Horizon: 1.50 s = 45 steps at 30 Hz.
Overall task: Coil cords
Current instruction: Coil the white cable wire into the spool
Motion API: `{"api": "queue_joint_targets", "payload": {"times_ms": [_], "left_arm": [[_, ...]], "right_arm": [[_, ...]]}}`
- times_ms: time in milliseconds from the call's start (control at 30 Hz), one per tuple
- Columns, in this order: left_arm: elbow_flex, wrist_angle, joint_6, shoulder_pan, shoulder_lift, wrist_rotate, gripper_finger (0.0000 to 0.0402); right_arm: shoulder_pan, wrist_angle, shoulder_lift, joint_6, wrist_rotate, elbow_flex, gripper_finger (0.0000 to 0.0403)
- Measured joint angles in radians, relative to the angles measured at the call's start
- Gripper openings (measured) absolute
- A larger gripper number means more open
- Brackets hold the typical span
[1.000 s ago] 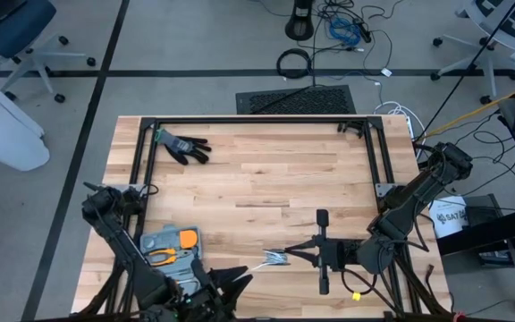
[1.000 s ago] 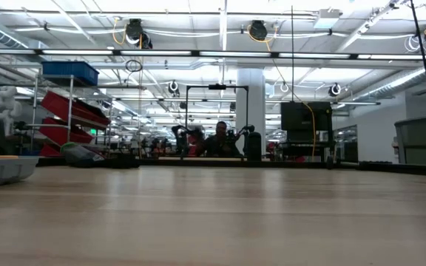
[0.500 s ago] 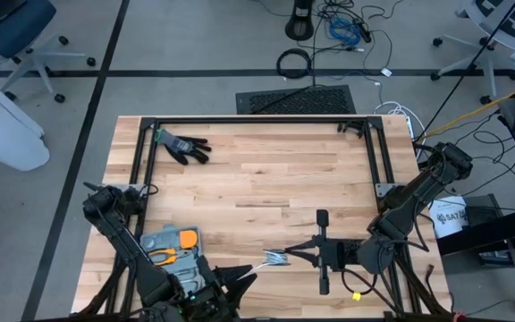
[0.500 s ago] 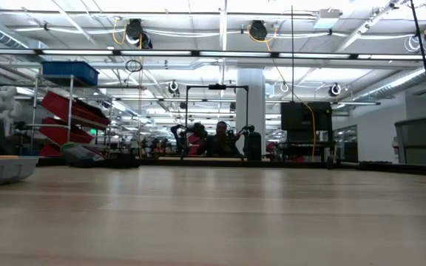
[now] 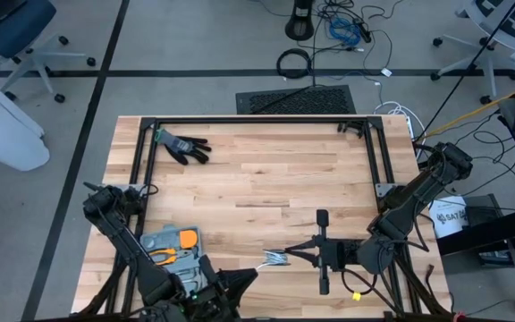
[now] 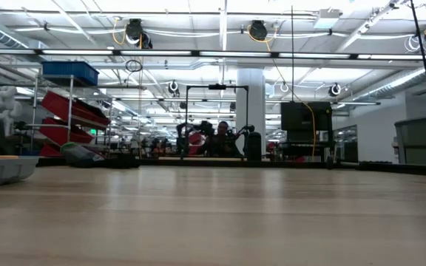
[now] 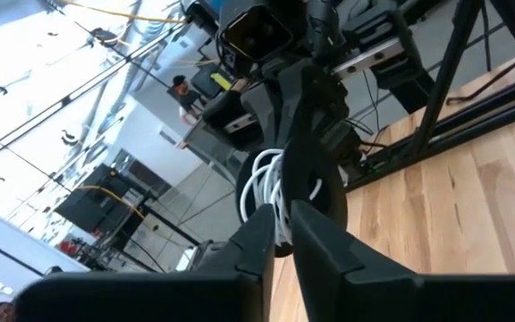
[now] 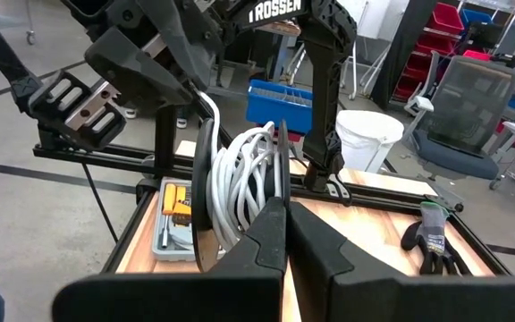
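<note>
we see both arms low at the table's near edge, around six o'clock in the high view. the left arm folds down from its base at eight o'clock, its left gripper [image 5: 247, 279] pointing toward three o'clock. the right arm bends from its base at four o'clock, its right gripper [image 5: 280, 257] reaching toward nine o'clock. the two grippers face each other with the spool of white cord between them. in the right wrist view that arm's dark fingers [image 7: 266, 234] [image 8: 275, 228] lie pressed together.
</note>
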<state>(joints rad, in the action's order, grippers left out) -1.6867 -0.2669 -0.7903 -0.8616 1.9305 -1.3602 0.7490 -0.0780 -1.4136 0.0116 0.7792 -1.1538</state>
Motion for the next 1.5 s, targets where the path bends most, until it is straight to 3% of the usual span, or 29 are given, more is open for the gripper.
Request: {"api": "queue_joint_targets", "payload": {"times_ms": [367,667,900,1500], "left_arm": [[0.000,0.055,0.064,0.004,0.000,-0.003,0.0015],[0.000,0.077,0.078,0.004,0.000,-0.009,0.0087],[0.000,0.076,0.079,0.004,0.000,-0.010,0.0097],[0.000,0.127,0.150,0.016,0.000,-0.005,0.0013]], "right_arm": [[0.005,0.000,0.000,0.000,0.000,0.000,0.0000],[0.012,0.000,0.000,0.000,0.000,0.000,0.0000],[0.012,0.000,0.000,0.000,0.000,0.000,0.0000],[0.012,-0.001,0.000,0.000,0.000,0.000,0.0000]]}}
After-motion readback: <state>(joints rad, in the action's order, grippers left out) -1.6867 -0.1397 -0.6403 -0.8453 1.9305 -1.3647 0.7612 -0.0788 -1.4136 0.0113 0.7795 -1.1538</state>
